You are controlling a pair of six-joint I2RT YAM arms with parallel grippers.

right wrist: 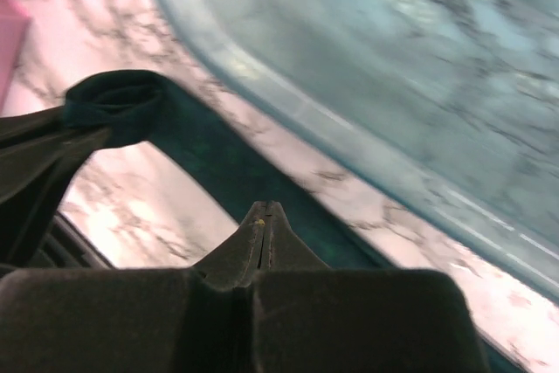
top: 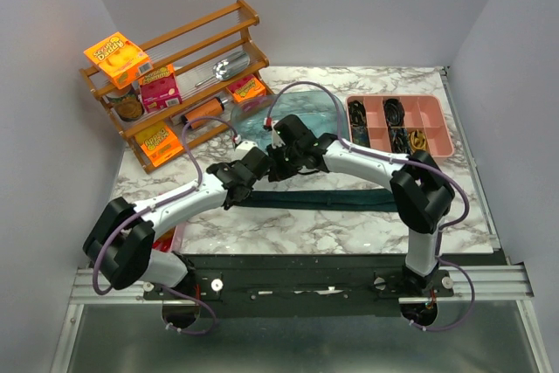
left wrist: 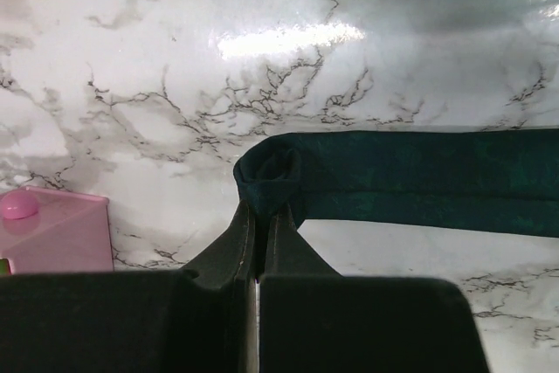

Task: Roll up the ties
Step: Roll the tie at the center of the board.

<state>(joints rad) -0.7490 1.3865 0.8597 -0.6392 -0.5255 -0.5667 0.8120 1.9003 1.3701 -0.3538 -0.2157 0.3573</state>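
- We see the tie (top: 341, 201) lying flat across centre frame, just below the blue tub (top: 327, 109), its left end curled.
- left gripper (left wrist: 262, 209) pinched tight on that curl.
- right gripper (right wrist: 265, 209) fully closed, empty, over the tie.

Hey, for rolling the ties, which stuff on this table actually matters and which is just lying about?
Belongs to the job:
dark teal tie, one end rolled up
left end effector, shut on that rolled end
right end effector, shut, by the tie's band

Just lying about:
blue tub
pink tray
wooden rack
pink box
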